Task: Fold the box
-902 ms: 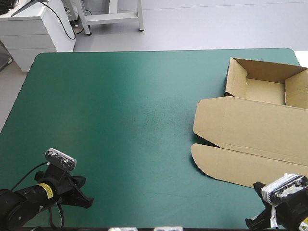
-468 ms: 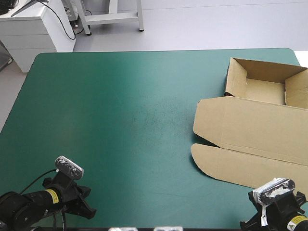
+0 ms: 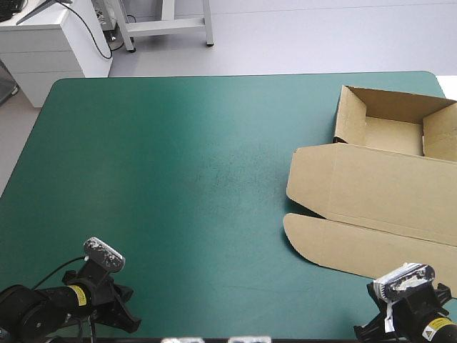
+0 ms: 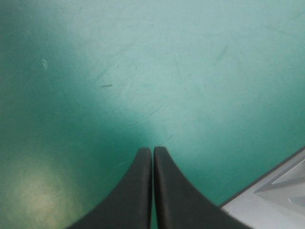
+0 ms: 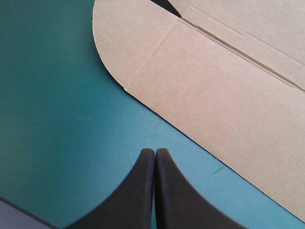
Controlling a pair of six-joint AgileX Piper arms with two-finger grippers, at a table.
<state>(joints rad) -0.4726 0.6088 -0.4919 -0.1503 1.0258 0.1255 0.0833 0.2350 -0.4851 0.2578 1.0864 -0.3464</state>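
Note:
The brown box [image 3: 378, 193] lies on the right side of the table. Its tray [image 3: 391, 134] stands at the far right with walls raised. The lid [image 3: 371, 187] lies flat toward the front and ends in a rounded flap [image 3: 335, 246]. My right gripper [image 3: 365, 330] is shut and holds nothing, near the front edge and just short of that flap. In the right wrist view the gripper [image 5: 155, 151] sits a little apart from the flap [image 5: 205, 81], over bare cover. My left gripper [image 3: 123, 316] is at the front left, far from the box. It is shut [image 4: 153, 150] and points at bare teal-green cover.
The table's front edge [image 4: 267, 183] runs close beside the left gripper, with grey floor past it. The box reaches the table's right side [image 3: 450, 214]. Teal-green cover [image 3: 178, 164] spans from the box to the left edge.
Both arms have drawn back toward the table's front edge, the left one also shifting slightly right and the right one slightly left. The box has not moved.

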